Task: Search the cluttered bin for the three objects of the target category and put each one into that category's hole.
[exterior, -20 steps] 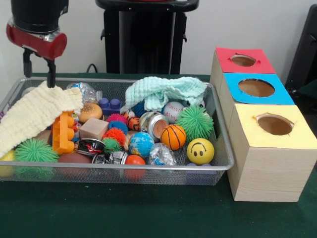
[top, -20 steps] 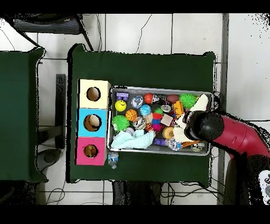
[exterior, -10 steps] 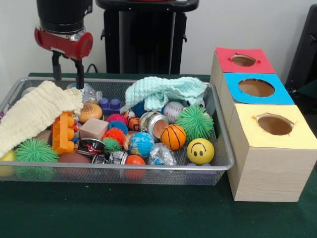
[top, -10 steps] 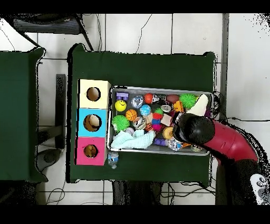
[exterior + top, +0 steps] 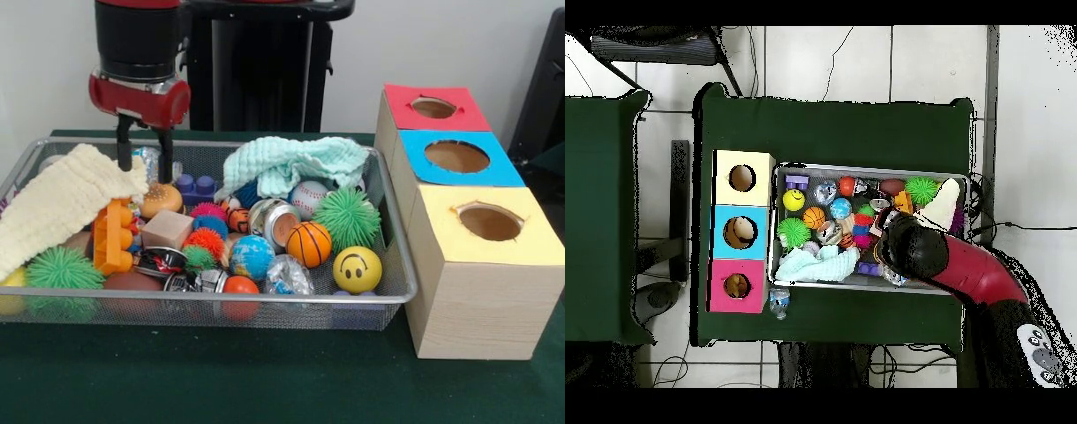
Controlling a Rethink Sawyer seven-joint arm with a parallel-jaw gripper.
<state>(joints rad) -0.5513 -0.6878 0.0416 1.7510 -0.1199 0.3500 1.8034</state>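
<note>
Even, diffuse indoor light fills the front view, with no hard shadows; only a soft dark band lies under the wire bin (image 5: 388,291) on the green tabletop (image 5: 265,380). Small highlights glint on the smiley ball (image 5: 357,268) and the crinkled plastic wraps. Focus is fair throughout. The overhead view is bright on the pale floor (image 5: 865,60), the tabletop reading very dark.

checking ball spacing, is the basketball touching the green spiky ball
Touching. In the front view the basketball presses against the green spiky ball, with no gap showing.
</note>
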